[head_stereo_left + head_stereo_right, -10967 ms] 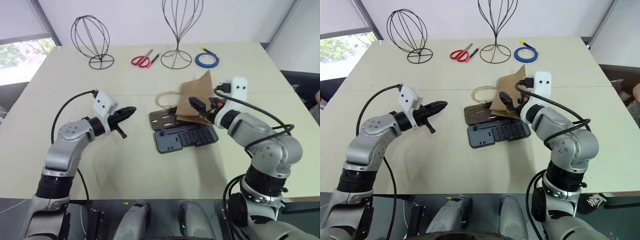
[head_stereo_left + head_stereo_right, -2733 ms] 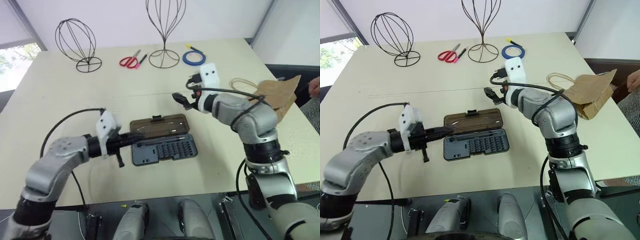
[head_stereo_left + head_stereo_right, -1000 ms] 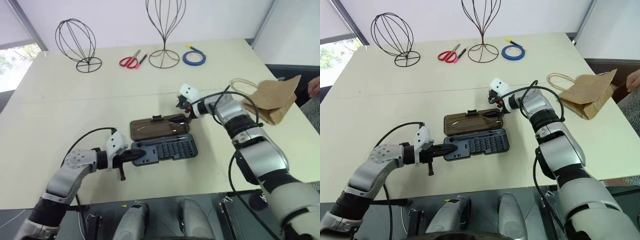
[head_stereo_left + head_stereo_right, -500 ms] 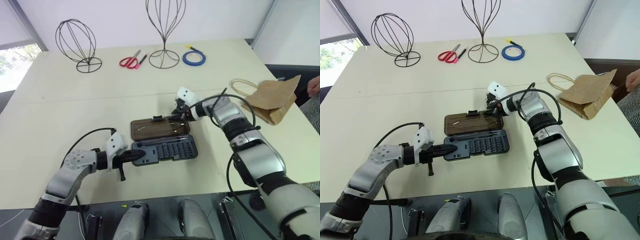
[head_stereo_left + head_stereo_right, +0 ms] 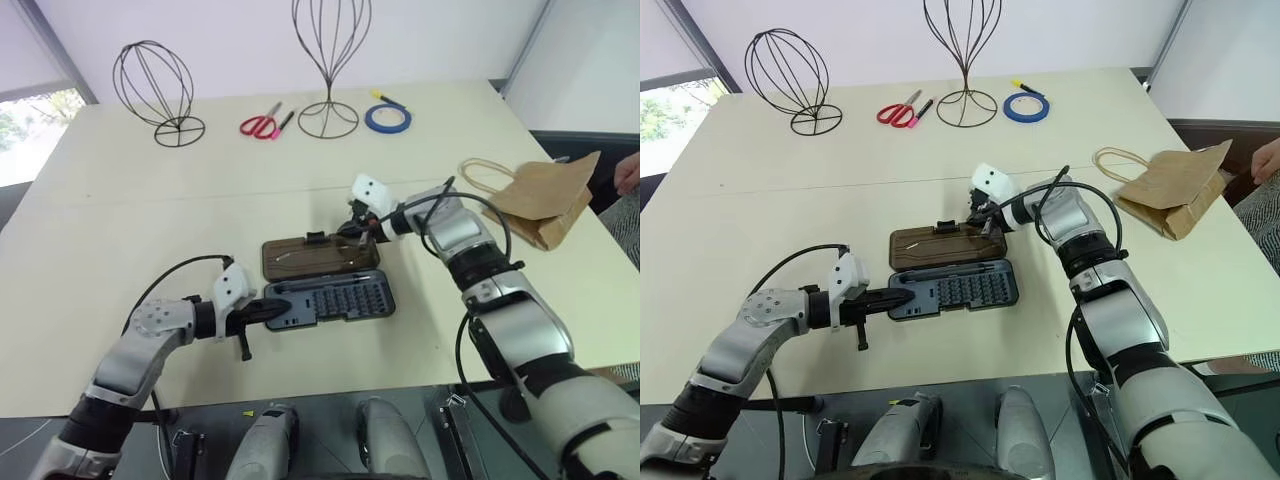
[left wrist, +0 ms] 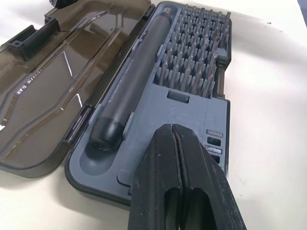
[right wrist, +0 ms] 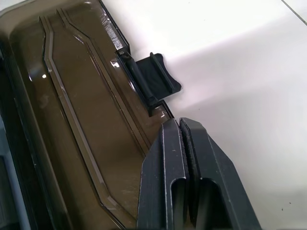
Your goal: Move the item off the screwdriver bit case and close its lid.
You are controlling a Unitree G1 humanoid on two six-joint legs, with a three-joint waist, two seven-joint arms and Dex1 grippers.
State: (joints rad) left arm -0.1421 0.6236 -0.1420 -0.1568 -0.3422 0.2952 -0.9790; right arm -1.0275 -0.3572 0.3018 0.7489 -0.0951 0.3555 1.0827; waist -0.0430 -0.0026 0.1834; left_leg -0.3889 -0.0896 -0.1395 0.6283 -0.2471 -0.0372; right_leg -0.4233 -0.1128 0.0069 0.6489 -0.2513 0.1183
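**Bag clear, lid still flat open**

The paper bag [image 5: 545, 200] lies well apart at the bench's right edge. The screwdriver bit case [image 5: 330, 298] sits open mid-bench, its lid [image 5: 320, 255] flat behind it. Both sets of jaws are shut, holding nothing: the left gripper [image 6: 178, 158] over the tray's near end, the right gripper [image 7: 181, 143] at the lid's far rim beside the latch tab [image 7: 156, 76]. The lid looks light, stiff and smooth, best levered from under that rim.

My two hands, the left hand [image 5: 268, 312] and the right hand [image 5: 357, 235], are black against the cream desk [image 5: 150, 220]. The screwdriver bit case [image 5: 335, 300] is dark grey with rows of grey bits, its lid [image 5: 320, 256] translucent smoky brown. The paper bag [image 5: 545, 195] is kraft brown with beige handles, the scissors [image 5: 262, 124] red, the tape roll [image 5: 387, 118] blue.
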